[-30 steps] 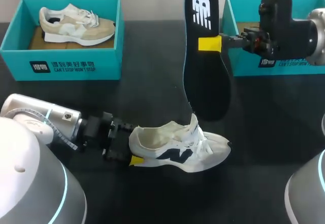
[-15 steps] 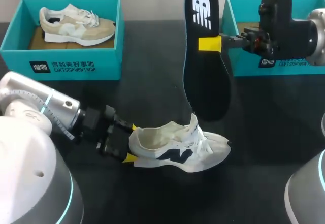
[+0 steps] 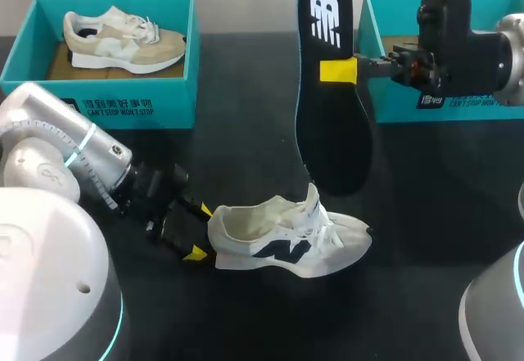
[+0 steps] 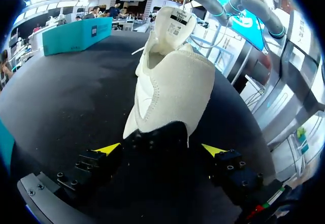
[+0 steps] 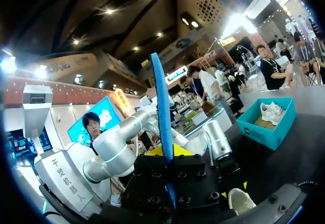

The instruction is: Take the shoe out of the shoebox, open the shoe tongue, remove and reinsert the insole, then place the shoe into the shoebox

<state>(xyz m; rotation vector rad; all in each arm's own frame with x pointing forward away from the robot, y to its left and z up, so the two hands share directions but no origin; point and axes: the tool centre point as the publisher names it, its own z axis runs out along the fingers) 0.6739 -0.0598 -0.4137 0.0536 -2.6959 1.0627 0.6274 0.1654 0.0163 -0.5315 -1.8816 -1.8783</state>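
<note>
1. The black table (image 3: 246, 132) carries two teal boxes at its far edge: the left shoebox (image 3: 98, 103), with a beige shoe (image 3: 123, 42) lying in it, and the right shoebox (image 3: 393, 103), whose inside is mostly hidden behind the right arm
2. The insole (image 3: 332, 140) hangs upright in the air between the boxes, its lower end just above the raised tongue (image 3: 313, 201); pinched at only one spot, it could pivot or slip as it is steered into the opening
3. The white shoe (image 3: 286, 238) stands on its sole on the near part of the table, out of any box, collar facing up
4. The right gripper (image 3: 337, 71) is clamped on the insole's edge, above its middle; the right wrist view shows the thin edge standing between the fingers (image 5: 167, 155)
5. The left gripper (image 3: 197, 232) has its fingers spread, the heel between them but seemingly untouched (image 4: 160, 149); unheld, the shoe would likely slide away under the insole's push, and the tongue could fold shut
</note>
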